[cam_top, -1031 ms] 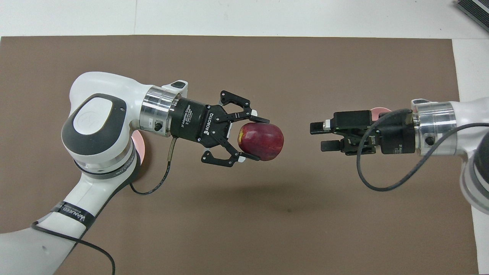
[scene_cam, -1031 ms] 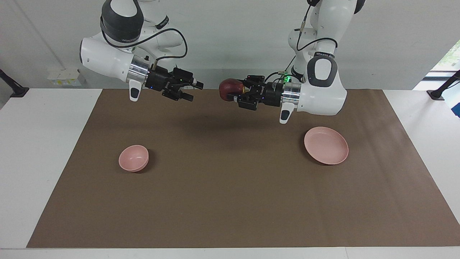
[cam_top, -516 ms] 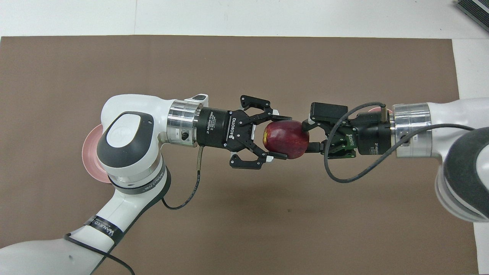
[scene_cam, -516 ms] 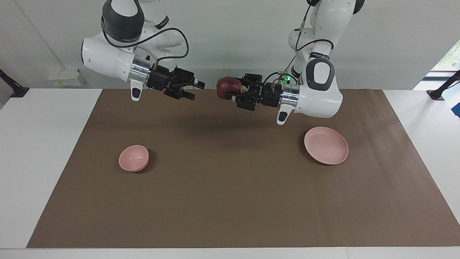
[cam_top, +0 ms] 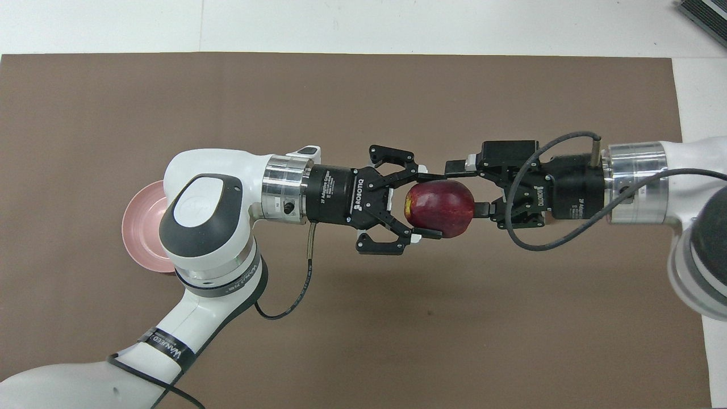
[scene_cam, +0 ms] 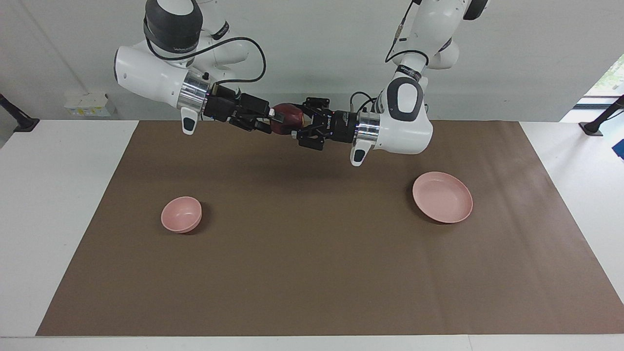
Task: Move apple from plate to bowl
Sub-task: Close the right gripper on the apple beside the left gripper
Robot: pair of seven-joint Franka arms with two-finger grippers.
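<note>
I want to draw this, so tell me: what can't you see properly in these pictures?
- The bowl: in the overhead view it is wholly hidden under the right arm.
- The plate: in the overhead view it is partly covered by the left arm.
- The apple: in the facing view it is partly hidden between the left gripper, which holds it, and the right gripper.

Between the jaws of both grippers sits the apple [cam_top: 440, 203], its dark red skin smooth and glossy with a faint sheen. The left gripper [cam_top: 423, 201] and right gripper [cam_top: 470, 190] look like matt black plastic, behind polished metal wrist rings. Below them lies a matt brown paper-like mat [scene_cam: 312, 273]. The plate [scene_cam: 442, 197] and bowl [scene_cam: 181, 214] look like smooth, satin pink plastic.
</note>
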